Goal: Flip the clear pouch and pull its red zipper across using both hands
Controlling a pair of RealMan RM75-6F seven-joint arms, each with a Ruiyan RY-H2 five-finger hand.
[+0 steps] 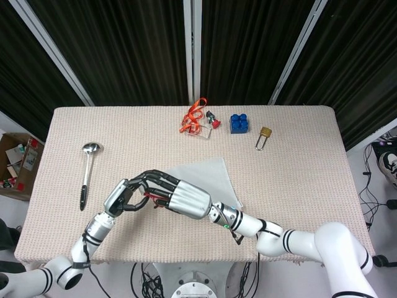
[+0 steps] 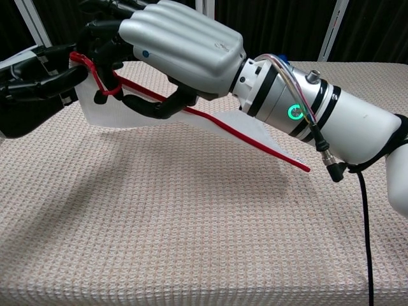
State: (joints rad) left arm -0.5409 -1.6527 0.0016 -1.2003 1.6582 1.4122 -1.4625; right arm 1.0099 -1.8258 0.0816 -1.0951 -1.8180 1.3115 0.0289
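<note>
Both hands hold the clear pouch (image 1: 208, 177) up off the table, and it slopes down to the right. Its red zipper (image 2: 255, 141) runs along the near edge, from high at the left to a low tip at the right. My left hand (image 2: 35, 86) pinches the pouch's left end (image 2: 102, 115). My right hand (image 2: 182, 44) curls over the zipper edge, with its thumb under the red strip beside the hanging red pull loop (image 2: 104, 93). In the head view the left hand (image 1: 123, 197) and right hand (image 1: 185, 200) meet at the pouch's near left corner.
A ladle (image 1: 87, 175) lies at the left of the table. At the back stand a badge with an orange lanyard (image 1: 197, 118), a blue brick (image 1: 239, 123) and a brass padlock (image 1: 263, 136). The beige woven cloth (image 2: 191, 242) is bare in front.
</note>
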